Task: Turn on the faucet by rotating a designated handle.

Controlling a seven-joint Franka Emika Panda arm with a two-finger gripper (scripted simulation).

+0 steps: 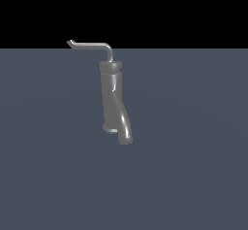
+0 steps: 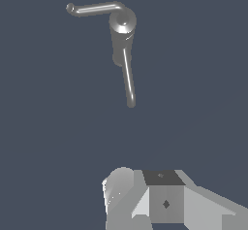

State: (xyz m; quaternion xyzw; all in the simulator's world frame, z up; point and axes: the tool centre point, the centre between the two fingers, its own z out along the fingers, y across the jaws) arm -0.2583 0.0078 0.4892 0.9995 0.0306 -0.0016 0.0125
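The faucet (image 1: 112,98) stands upright in the middle of the exterior view, a grey tube with a wider collar on top and a bent spout (image 1: 125,131) at its foot. The handle (image 1: 92,44), a thin L-shaped rod with an upturned tip, reaches from the collar toward the exterior view's left. In the wrist view I look down on the faucet (image 2: 122,23), its handle (image 2: 94,8) and its spout (image 2: 128,78). Only grey parts of my gripper (image 2: 145,188) show at that frame's edge, well apart from the faucet. The arm is absent from the exterior view.
The faucet stands on a flat blue-grey floor (image 1: 193,151) that spreads to every side. A black background lies beyond its far edge.
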